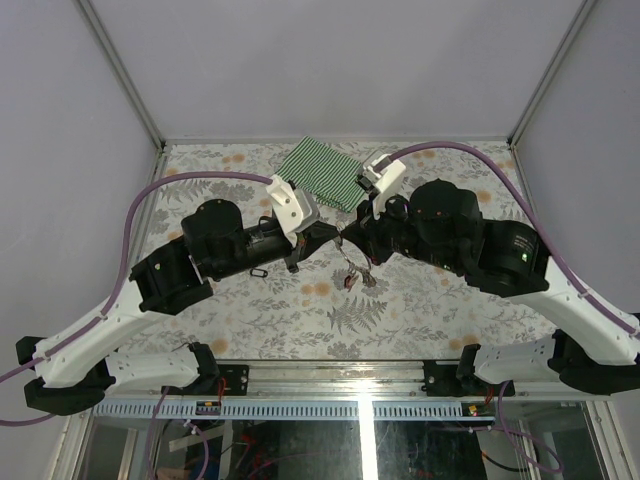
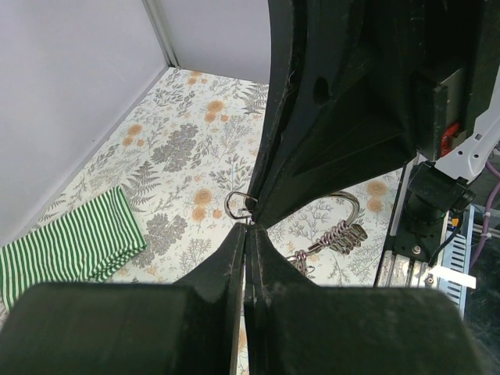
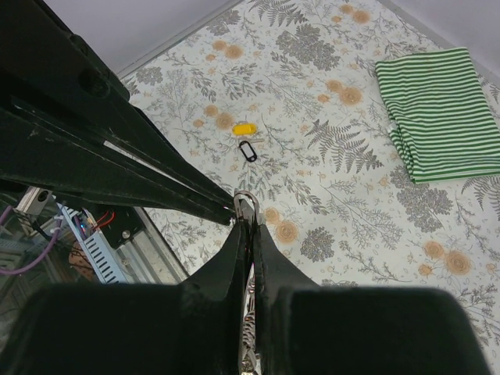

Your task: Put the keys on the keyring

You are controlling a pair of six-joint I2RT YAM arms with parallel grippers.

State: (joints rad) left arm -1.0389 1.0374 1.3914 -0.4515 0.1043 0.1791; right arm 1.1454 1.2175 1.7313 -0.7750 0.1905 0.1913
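Silver keyring (image 2: 340, 232) hangs above the bench (image 3: 351, 195), pinched by left gripper (image 2: 248, 226) and right gripper (image 3: 247, 221), both clenched on one loop; keys (image 3: 244, 128) lie below, unthreaded. Uneven pulling could slip or bend the wire

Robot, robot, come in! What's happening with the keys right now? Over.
Left gripper and right gripper shut on the keyring. Yellow-tagged key, black-tagged key on table, unthreaded. Striped cloth off aside, nothing blocking.
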